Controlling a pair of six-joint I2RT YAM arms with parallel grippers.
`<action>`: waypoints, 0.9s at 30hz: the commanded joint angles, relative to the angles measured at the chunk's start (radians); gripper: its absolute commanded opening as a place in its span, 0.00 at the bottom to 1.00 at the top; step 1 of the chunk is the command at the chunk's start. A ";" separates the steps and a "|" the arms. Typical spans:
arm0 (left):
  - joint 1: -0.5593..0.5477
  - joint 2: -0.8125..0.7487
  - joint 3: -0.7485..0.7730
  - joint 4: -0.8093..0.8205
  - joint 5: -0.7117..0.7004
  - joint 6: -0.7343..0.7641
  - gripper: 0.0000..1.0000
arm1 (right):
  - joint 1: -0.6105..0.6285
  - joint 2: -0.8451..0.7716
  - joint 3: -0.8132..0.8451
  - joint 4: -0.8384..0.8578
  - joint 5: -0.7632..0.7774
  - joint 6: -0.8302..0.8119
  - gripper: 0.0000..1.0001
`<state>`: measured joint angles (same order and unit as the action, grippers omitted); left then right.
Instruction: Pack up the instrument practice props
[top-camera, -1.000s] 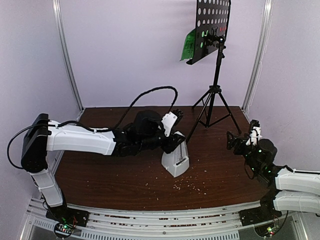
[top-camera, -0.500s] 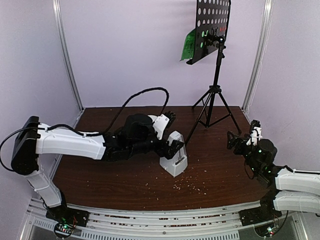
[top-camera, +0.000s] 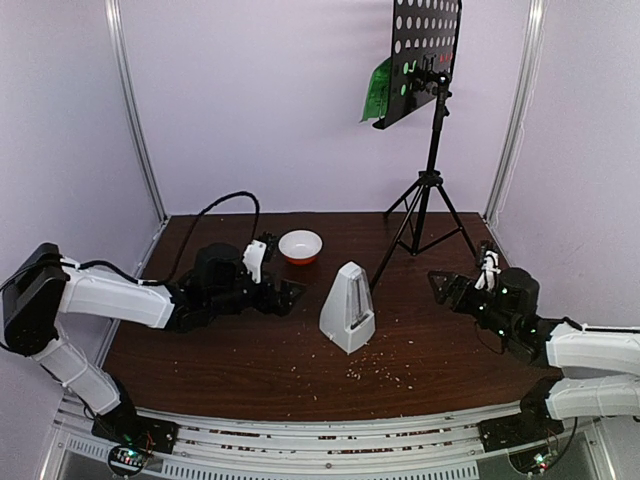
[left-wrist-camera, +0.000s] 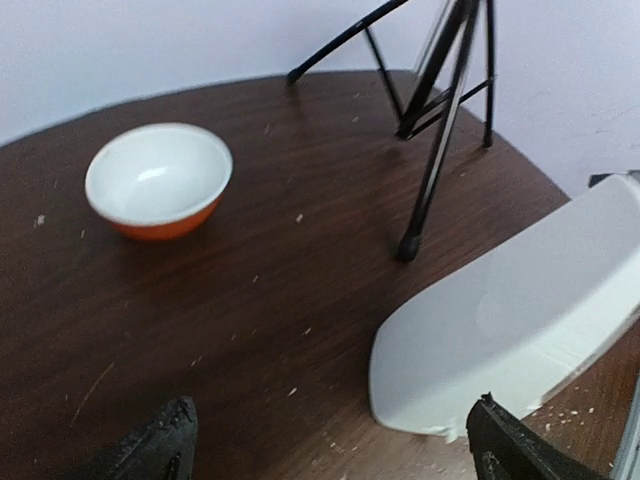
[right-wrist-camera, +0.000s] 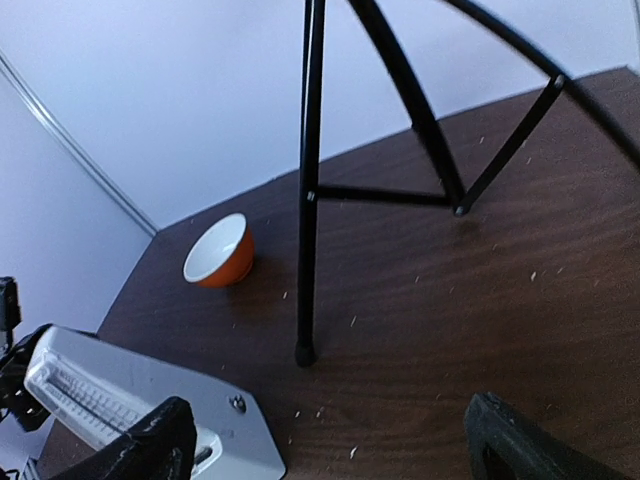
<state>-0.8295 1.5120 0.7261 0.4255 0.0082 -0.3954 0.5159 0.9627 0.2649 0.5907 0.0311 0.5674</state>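
Robot test cell in a laboratory, plain lilac walls (top-camera: 260, 100), aluminium frame posts (top-camera: 135, 120) at the corners, dark wooden table (top-camera: 250, 350), left arm (top-camera: 110, 295) and right arm (top-camera: 590, 350) bolted to a slotted metal rail (top-camera: 330, 440), exposed cable (top-camera: 225, 196), lit circuit board (top-camera: 128, 457) by the base.

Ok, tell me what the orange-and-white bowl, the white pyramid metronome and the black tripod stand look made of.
Small white-and-orange bowl: likely glazed ceramic or glass, glossy with a light reflection inside.
White pyramid metronome: probably moulded plastic, smooth satin faces, rounded edges.
Tall black tripod music stand: apparently painted metal, thin rigid tubes and a punched desk.
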 joint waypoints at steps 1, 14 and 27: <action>0.047 0.070 -0.026 0.104 0.081 -0.104 0.97 | 0.100 0.086 0.018 -0.042 -0.043 0.133 0.95; 0.050 0.308 0.139 0.049 0.063 -0.028 0.96 | 0.322 0.431 0.110 0.049 0.065 0.167 0.86; 0.073 0.430 0.227 0.023 0.102 -0.035 0.96 | 0.339 0.598 0.183 0.069 0.110 0.203 0.83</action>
<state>-0.7628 1.8969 0.8837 0.4366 0.0784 -0.4435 0.8471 1.5368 0.4149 0.6453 0.0978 0.7593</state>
